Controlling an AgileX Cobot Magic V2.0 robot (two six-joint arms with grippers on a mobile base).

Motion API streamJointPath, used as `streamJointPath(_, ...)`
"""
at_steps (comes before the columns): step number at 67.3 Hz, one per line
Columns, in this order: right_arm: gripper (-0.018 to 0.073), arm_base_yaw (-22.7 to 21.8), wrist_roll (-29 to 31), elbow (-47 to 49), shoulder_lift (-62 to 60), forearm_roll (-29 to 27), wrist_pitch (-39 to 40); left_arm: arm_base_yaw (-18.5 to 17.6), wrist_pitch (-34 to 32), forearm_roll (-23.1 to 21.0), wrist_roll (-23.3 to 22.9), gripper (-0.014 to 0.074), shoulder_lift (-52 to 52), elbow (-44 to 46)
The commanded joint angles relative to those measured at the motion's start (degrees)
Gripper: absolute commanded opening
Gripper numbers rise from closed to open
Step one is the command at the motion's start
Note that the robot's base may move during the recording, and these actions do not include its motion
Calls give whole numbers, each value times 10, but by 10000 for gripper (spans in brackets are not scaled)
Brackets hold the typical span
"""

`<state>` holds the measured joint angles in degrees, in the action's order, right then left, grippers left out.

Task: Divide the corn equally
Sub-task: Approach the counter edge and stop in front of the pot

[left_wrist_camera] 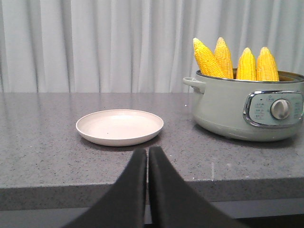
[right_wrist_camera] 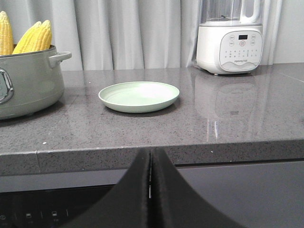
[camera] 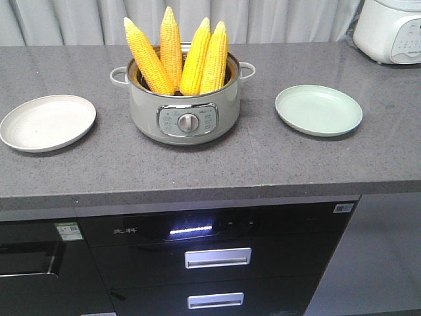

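At the upper centre of the front view the corn [camera: 171,46], four cobs, stands tip-up in the pot [camera: 145,112], so the left tool [left_wrist_camera: 147,152] and right tool [right_wrist_camera: 150,154], both clenched empty, should open, grip a cob mid-length and lift straight up.

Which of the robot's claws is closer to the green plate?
Right. The right gripper sits directly before the green plate; the left gripper sits before the cream plate, across the pot.
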<state>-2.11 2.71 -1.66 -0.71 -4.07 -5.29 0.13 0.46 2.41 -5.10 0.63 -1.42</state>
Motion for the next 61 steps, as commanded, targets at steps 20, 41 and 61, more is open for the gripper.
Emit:
streamJointPath(20, -6, -3, -2, -4, -4, 4, 42, -1, -40, -4, -1, -6, 10, 10)
streamJointPath(41, -6, -3, -2, -4, -4, 4, 42, -1, -40, -4, -1, -6, 10, 10)
streamJointPath(61, -6, -3, -2, -4, -4, 4, 42, -1, -40, -4, -1, -6, 10, 10)
